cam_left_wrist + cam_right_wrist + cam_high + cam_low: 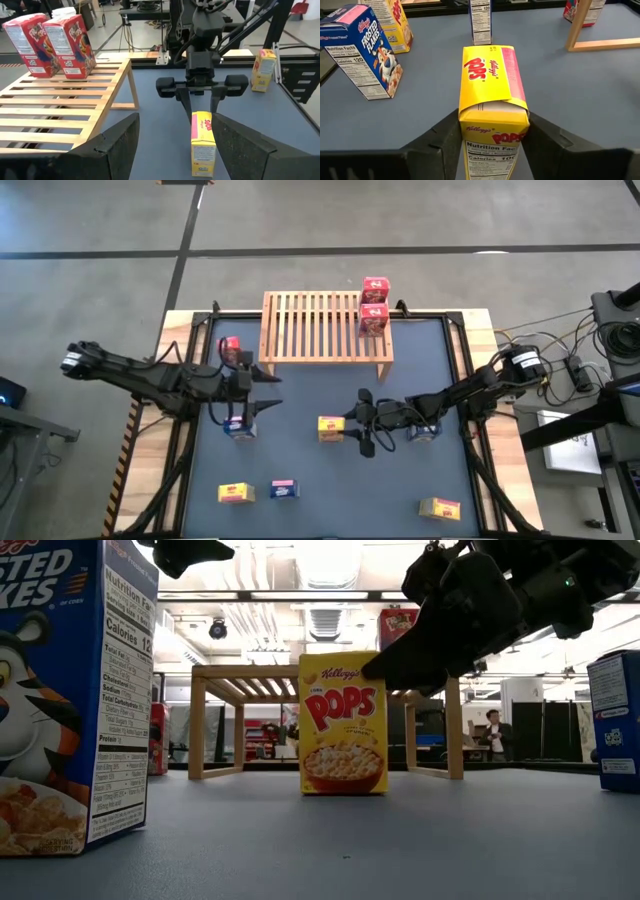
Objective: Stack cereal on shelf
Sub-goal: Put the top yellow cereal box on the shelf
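Yellow Pops cereal box (492, 105) upright mid-table, pink side panel, bowl printed on front, right gripper (358, 426) fingers (440, 142) closed against its sides, left gripper (268, 392) open beside the wooden shelf (312, 330)

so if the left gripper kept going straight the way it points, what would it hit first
Probably the yellow cereal box standing just ahead of the left gripper, with the right gripper around its far end. Depth is hard to judge.

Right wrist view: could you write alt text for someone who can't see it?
An upright yellow cardboard Pops cereal box stands between the right gripper's dark jaws, which sit against its sides. Beyond it on the grey table stands a blue Frosted Flakes box.
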